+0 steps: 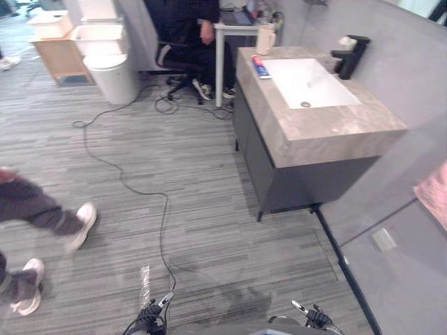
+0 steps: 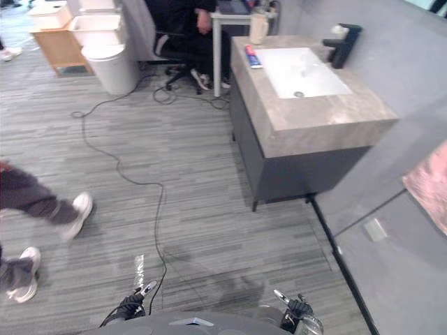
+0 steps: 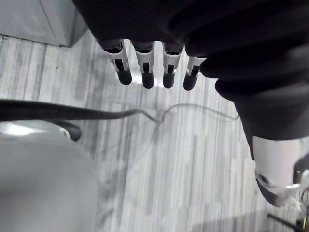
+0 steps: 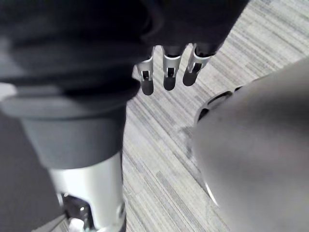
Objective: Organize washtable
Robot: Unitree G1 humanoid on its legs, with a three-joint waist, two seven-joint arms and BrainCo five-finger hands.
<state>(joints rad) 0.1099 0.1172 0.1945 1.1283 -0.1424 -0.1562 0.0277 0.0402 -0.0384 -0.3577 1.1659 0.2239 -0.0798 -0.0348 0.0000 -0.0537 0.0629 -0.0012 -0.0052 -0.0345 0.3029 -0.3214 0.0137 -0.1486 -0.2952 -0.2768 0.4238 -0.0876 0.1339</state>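
Wide room with grey striped floor (image 1: 209, 209), grey walls (image 1: 398, 42) to the right. Against the wall, a stone-topped desk (image 1: 328, 136) on a dark cabinet (image 1: 286, 178), well ahead and off to the right. Sunk into its top, a white basin (image 1: 311, 84). Further back, a white bin (image 1: 115, 77) and a seated person (image 1: 199, 35). At the left edge, another person's legs (image 1: 42, 209) mid-stride. Behind the basin, a black tap (image 1: 349, 56). At the far corner of the desk, a pale cup (image 1: 265, 38), upright. Just beside the basin's left rim, a red-and-blue tube (image 1: 260, 67), flat on the stone. At the bottom of the head views, left hand (image 1: 155, 309) and right hand (image 2: 297, 307), both hanging low over the floor. In the wrist views, fingers (image 3: 145, 72) straight and relaxed, nothing held in either hand.

Judged as the very start: approach not yet made, nothing on the desk touched. To do it well, probably: close in squarely on the desk's long open side, stay clear of the walking person, stop near enough to reach past the basin without leaning. Then likely raise one hand, keep it spread until beside the tube, and take the tube across its middle rather than by an end.

Tube and cup well apart from both hands: far ahead, higher, toward the right hand's side.
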